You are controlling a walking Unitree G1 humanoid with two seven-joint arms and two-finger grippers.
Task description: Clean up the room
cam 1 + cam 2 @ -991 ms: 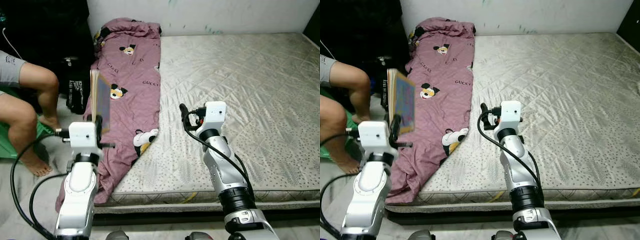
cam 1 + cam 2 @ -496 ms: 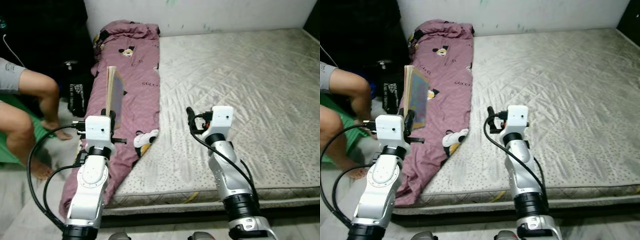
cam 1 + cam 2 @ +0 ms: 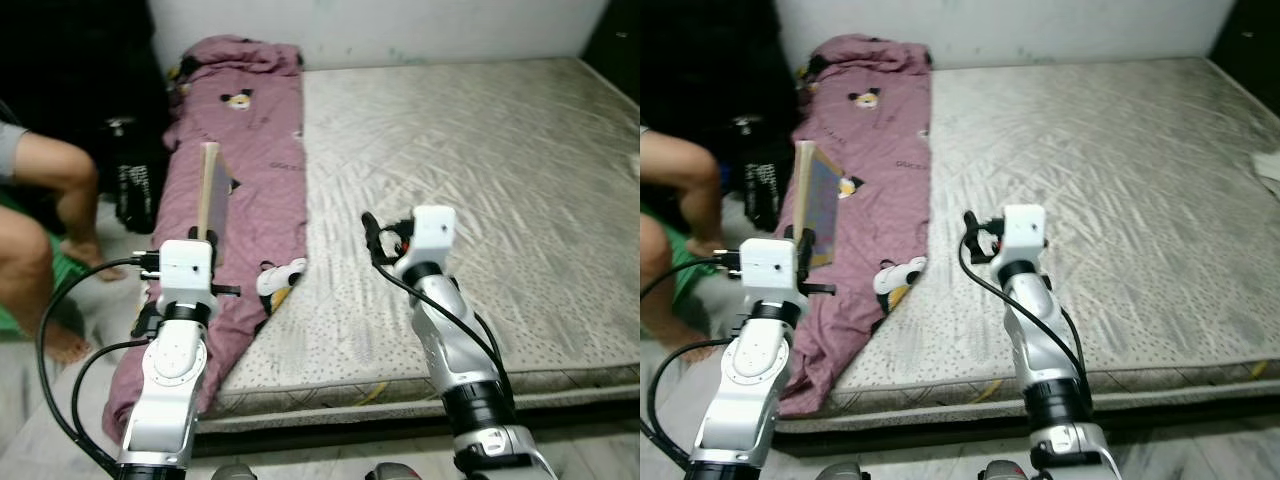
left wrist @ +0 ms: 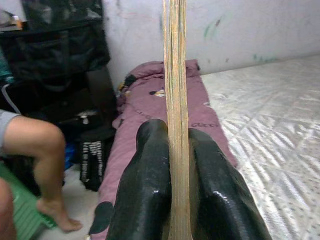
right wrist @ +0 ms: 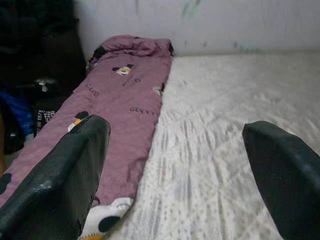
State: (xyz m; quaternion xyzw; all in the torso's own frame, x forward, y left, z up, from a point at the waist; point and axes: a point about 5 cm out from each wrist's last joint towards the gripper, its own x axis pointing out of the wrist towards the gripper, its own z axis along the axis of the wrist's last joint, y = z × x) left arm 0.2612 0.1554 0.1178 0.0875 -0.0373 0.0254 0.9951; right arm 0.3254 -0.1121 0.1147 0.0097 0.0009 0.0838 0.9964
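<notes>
The left gripper (image 4: 176, 200) has its fingers (image 4: 145, 195) clamped on the lower edge of a thin book (image 3: 816, 212), which stands upright above the wrist, over the near left corner of the bed (image 3: 480, 170) where a purple blanket (image 3: 262, 150) with cartoon mice runs along the left edge and spills toward the floor. Against the pictures from a second ago, the book has hardly turned: its blue cover was already at a slant to the head camera then, and now the left eye view shows little more than the pale page edge, a narrow strip. The wrist has kept nearly the same roll, but the whole scene has slid a little, so the head has moved. The grip looks unchanged and the book has not slipped.

The right gripper (image 5: 172, 165) hovers over the bare mattress near the front edge, its fingers (image 5: 65, 170) wide apart and holding nothing.

A person sits off the left side of the bed; a bare knee (image 3: 60, 165) and foot (image 3: 62, 343) are in view beside a dark bag (image 3: 130, 190) on the floor.

My reading is that the book is in transit, picked up and being carried to wherever it belongs. No shelf or desk is in sight, so a turn or a walk is probably needed before it can be put down.
</notes>
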